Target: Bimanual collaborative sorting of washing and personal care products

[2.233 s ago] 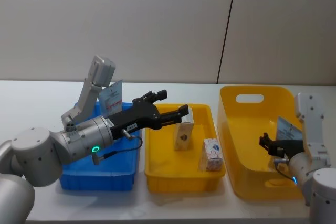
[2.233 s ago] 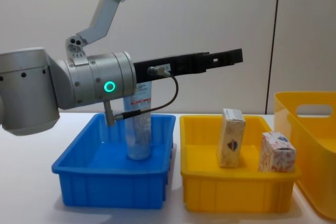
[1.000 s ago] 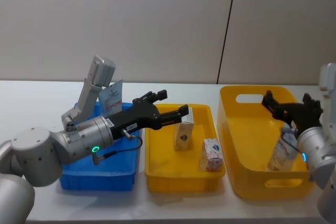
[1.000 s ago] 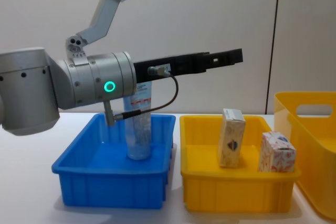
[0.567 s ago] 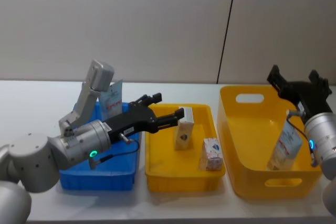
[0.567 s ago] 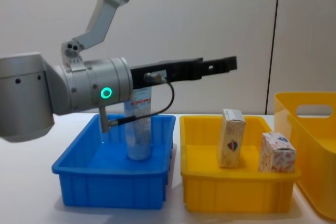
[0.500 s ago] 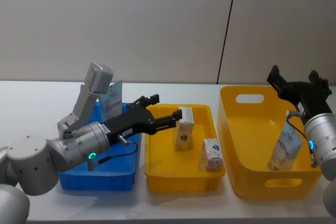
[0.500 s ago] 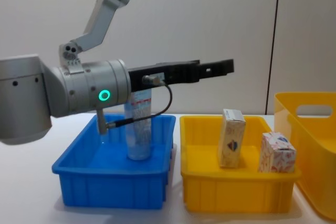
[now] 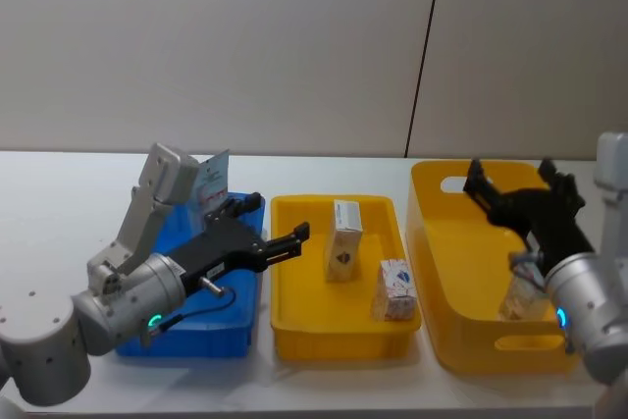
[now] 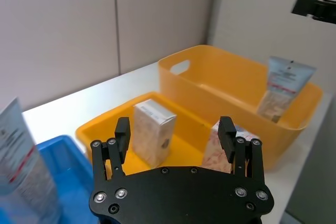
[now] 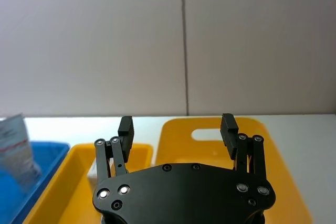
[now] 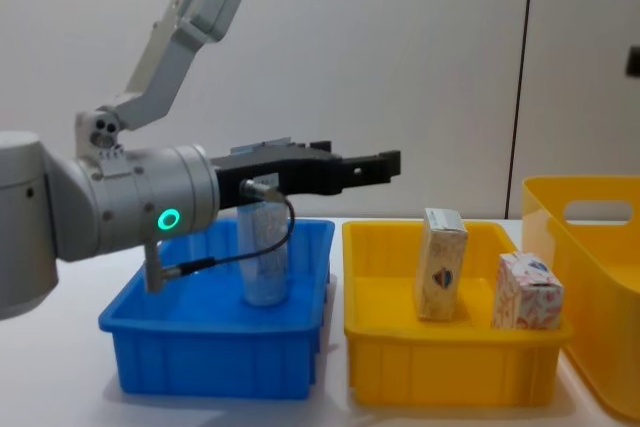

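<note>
A pale-blue squeeze tube point(image 9: 211, 180) point(image 12: 264, 259) stands in the blue bin point(image 9: 228, 337). Two cream boxes point(image 9: 343, 240) point(image 9: 394, 288) stand upright in the shallow yellow tray point(image 9: 334, 345). Another tube point(image 10: 281, 87) leans against the wall of the deep yellow bin point(image 9: 461, 340); in the head view it point(image 9: 514, 299) is partly hidden behind my right arm. My left gripper point(image 9: 278, 216) point(image 10: 176, 128) hovers open and empty over the seam between blue bin and tray, pointing at the boxes. My right gripper point(image 9: 510, 172) point(image 11: 177, 124) hangs open and empty above the deep bin.
The three containers stand in a row on a white table, with a plain wall close behind. In the chest view my left arm's forearm point(image 12: 130, 212) crosses above the blue bin point(image 12: 210, 357). Bare tabletop lies left of the blue bin.
My right gripper has let go of the tube in the deep bin, risen out and now hovers open above it. My left gripper has drawn back and sunk from over the tray toward the blue bin.
</note>
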